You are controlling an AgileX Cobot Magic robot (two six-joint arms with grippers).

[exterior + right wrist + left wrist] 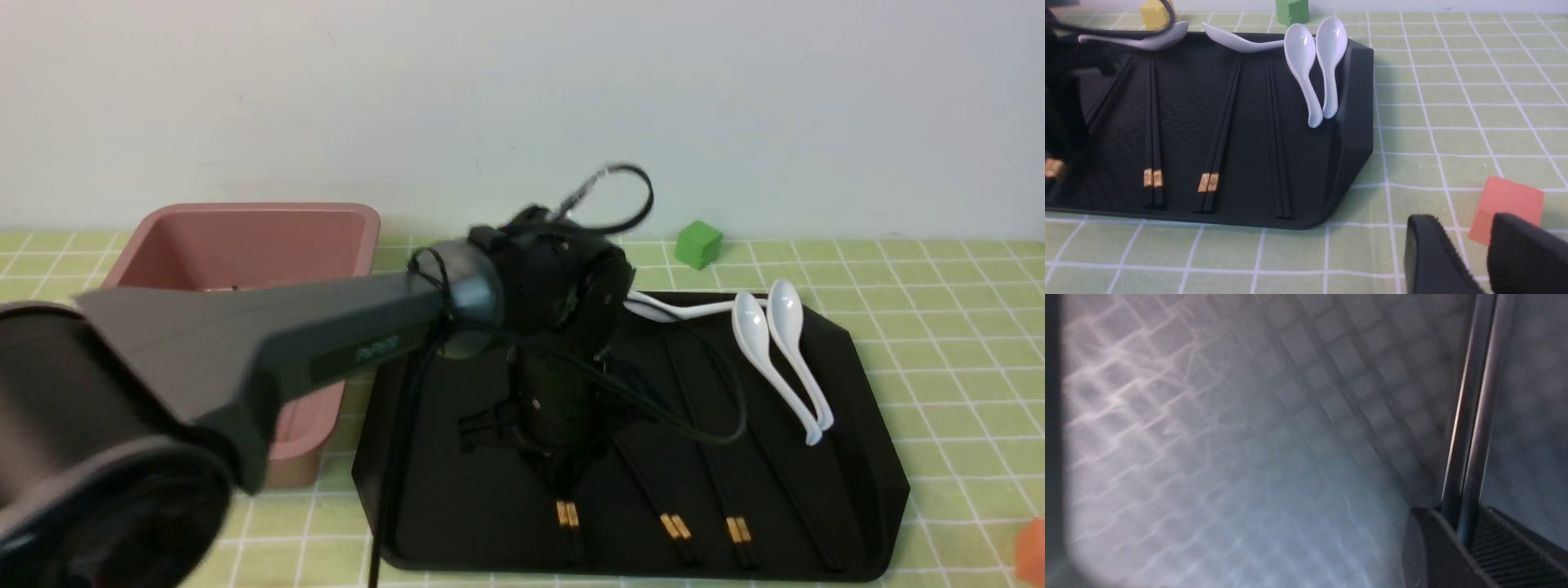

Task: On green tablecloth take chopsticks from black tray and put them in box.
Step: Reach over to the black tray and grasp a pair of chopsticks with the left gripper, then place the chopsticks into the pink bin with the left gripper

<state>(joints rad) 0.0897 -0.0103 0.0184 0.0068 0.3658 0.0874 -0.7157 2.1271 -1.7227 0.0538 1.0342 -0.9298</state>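
The black tray (pixel 865 457) lies on the green tablecloth (pixel 955 351), with the pink box (pixel 245 237) to its left. Several pairs of chopsticks (pixel 739 531) lie on the tray and also show in the right wrist view (pixel 1153 134). My left gripper (pixel 563 478) points down over the tray's middle. It is shut on one pair of chopsticks (pixel 1468 416), whose gold band (pixel 567 514) shows below the fingers (pixel 1433 547). I cannot tell whether that pair is off the tray floor. My right gripper (pixel 1470 249) is open and empty above the cloth, right of the tray (pixel 1355 122).
White soup spoons (pixel 775 343) lie at the tray's far right (pixel 1310 69). A green cube (pixel 699 243) stands behind the tray, beside a yellow cube (pixel 1154 14). An orange cube (pixel 1506 204) sits on the cloth by my right gripper. A wall is close behind.
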